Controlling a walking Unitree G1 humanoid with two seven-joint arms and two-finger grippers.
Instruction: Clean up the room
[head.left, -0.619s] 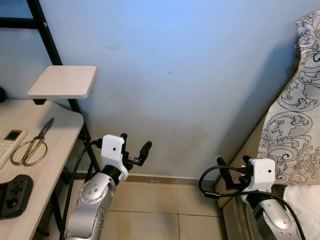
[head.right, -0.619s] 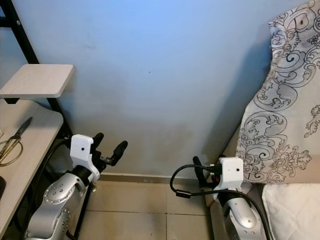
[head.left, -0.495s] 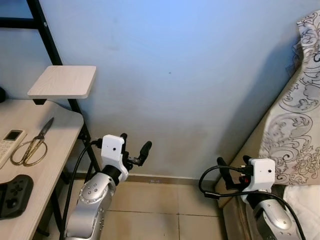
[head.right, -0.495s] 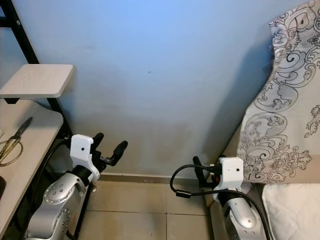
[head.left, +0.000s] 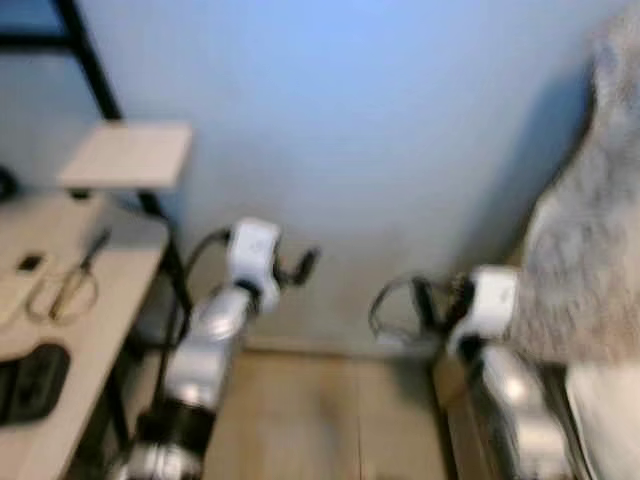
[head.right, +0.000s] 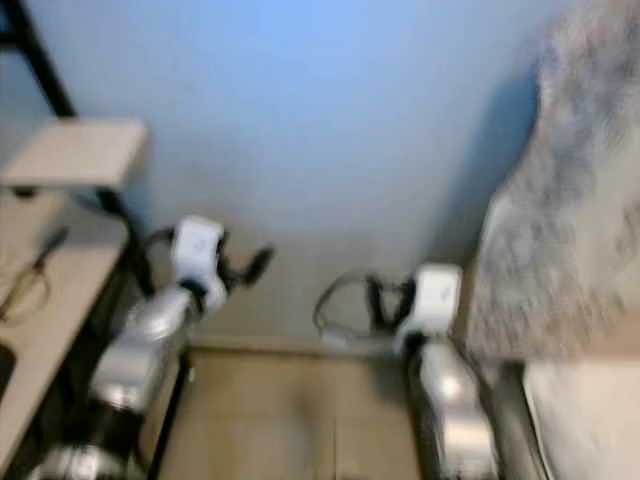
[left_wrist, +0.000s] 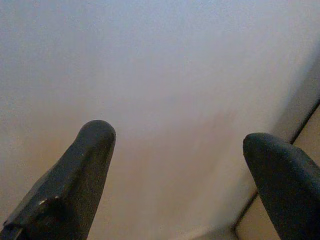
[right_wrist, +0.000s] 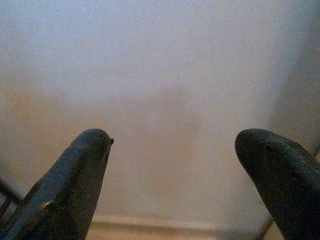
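Observation:
The head views are blurred. On the pale wooden table (head.left: 100, 330) at my left lie scissors (head.left: 68, 288), a white remote (head.left: 14, 288) and a black game controller (head.left: 30, 380). My left gripper (head.left: 292, 268) is held up beside the table's corner, facing the blue wall (head.left: 380, 130). In the left wrist view its fingers (left_wrist: 87, 155) stand wide apart with nothing between them. My right gripper (head.left: 438, 298) hovers by the bed's edge, also facing the wall. It is open and empty, its fingers (right_wrist: 85, 165) spread in the right wrist view.
A small wooden shelf (head.left: 125, 155) on a black frame (head.left: 95, 65) stands above the table. Patterned bedding (head.left: 590, 240) hangs at the right over a white mattress (head.left: 605, 420). Tan floor tiles (head.left: 330, 420) lie between table and bed.
The head picture has gone blurred. Both arms have stretched further toward the wall, the right one drifting leftward. Both grippers stay open.

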